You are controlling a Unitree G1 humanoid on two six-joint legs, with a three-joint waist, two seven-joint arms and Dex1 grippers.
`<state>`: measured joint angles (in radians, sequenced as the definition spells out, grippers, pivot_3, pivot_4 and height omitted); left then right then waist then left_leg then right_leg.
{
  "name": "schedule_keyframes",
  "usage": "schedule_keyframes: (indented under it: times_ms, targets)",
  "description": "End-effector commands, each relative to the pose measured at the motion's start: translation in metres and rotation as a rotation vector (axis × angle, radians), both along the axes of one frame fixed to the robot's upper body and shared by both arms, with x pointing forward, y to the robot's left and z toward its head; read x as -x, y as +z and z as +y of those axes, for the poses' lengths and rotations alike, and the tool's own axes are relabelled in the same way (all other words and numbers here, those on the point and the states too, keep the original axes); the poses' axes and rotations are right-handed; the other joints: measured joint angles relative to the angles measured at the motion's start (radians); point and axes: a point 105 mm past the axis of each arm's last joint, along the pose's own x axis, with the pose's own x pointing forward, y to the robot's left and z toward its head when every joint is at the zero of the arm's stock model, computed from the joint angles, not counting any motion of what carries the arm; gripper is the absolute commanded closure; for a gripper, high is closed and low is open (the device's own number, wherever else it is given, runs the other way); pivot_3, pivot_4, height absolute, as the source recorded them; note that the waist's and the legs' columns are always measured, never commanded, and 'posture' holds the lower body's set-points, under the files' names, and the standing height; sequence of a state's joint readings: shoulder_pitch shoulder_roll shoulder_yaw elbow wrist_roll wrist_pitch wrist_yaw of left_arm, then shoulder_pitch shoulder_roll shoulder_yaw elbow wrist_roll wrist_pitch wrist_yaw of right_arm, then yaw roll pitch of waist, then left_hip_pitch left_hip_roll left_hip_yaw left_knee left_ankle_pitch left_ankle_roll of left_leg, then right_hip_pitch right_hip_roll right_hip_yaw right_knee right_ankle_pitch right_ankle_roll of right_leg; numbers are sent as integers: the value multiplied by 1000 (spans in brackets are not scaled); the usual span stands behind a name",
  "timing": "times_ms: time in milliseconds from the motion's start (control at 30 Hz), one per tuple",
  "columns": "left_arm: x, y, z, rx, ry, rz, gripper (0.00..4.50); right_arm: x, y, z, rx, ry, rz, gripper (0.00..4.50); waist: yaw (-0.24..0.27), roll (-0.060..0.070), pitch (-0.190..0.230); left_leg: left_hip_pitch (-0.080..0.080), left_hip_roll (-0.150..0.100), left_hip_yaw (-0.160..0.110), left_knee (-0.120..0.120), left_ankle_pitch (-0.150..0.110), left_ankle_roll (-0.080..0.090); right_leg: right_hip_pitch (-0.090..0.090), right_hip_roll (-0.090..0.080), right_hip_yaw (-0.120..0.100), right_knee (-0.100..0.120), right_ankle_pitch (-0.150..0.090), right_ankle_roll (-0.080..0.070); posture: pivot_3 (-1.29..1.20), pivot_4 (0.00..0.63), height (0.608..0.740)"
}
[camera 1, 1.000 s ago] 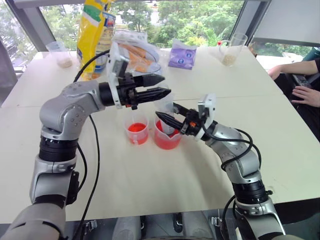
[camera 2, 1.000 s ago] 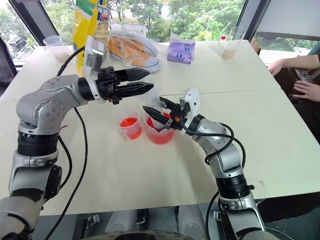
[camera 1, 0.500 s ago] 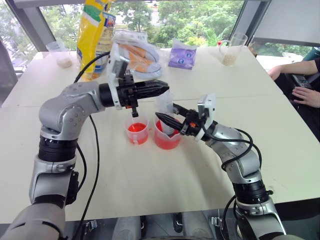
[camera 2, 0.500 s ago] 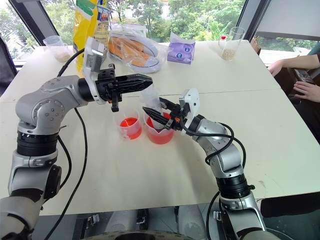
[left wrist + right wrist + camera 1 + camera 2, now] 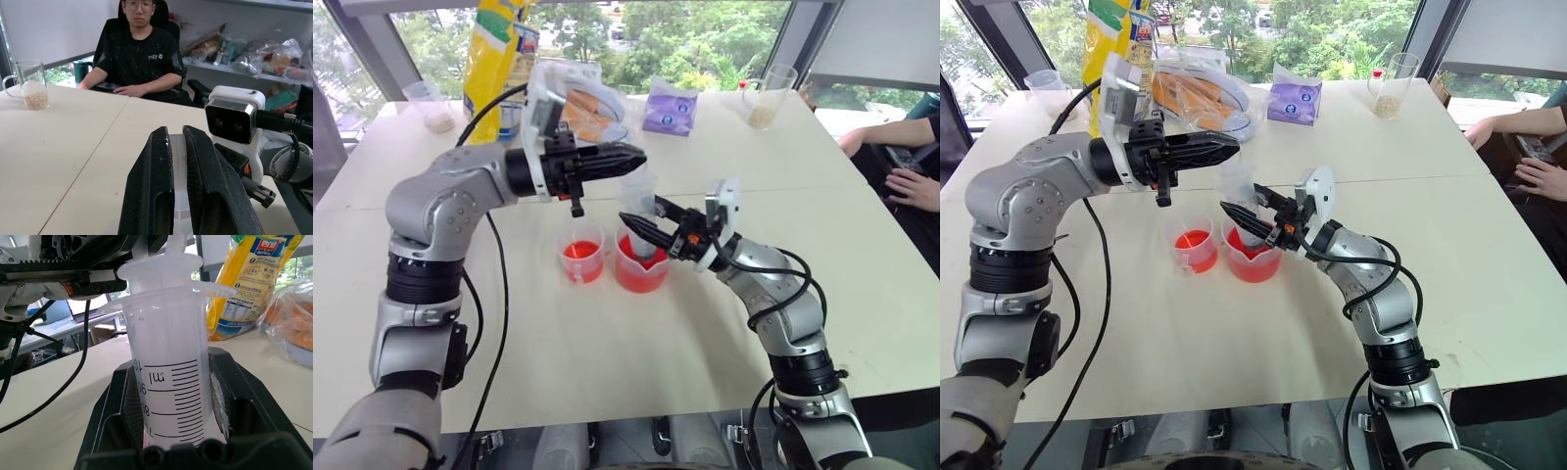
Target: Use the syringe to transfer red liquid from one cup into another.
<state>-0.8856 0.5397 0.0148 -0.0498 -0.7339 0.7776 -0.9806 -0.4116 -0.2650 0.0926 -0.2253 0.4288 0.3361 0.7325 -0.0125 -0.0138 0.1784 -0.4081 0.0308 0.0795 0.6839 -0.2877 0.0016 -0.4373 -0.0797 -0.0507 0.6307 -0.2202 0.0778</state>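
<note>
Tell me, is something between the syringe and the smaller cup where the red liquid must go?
Nothing visible. The syringe stands upright in the wider beaker, held by the right hand. The smaller cup stands close beside the beaker, its open top uncovered.

Bright daylight enters through the large windows (image 5: 705, 29) along the top of the head views, washing the pale cream tabletop (image 5: 607, 362) evenly with only soft shadows. In the left wrist view the near black fingers (image 5: 161, 196) look slightly soft; the background stays fairly clear.
</note>
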Motion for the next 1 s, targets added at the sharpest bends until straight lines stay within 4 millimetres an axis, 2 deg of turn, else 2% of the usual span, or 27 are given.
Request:
schedule_keyframes:
  times_ms: [33,700,933,967,1000]
  targets:
    - [0,37,13,57,61,-144,4430,4,-15,2,27,33,50,3030,0,0,0,0,0,0,0,0,0,0,0,0,0,0,0,0,150,740]
    - [-2,42,14,65,71,-164,4430,1,-14,-1,31,24,43,3030,0,0,0,0,0,0,0,0,0,0,0,0,0,0,0,0,150,740]
    - [1,32,11,36,58,-142,4430,-3,4,-3,9,2,-13,3030,0,0,0,0,0,0,0,0,0,0,0,0,0,0,0,0,150,740]
    - [1,30,11,35,57,-130,3615,-4,9,-4,5,-2,-25,3030,0,0,0,0,0,0,0,0,0,0,0,0,0,0,0,0,150,740]
    - [2,28,11,35,54,-122,3296,-5,12,-5,2,-5,-34,3030,0,0,0,0,0,0,0,0,0,0,0,0,0,0,0,0,150,740]
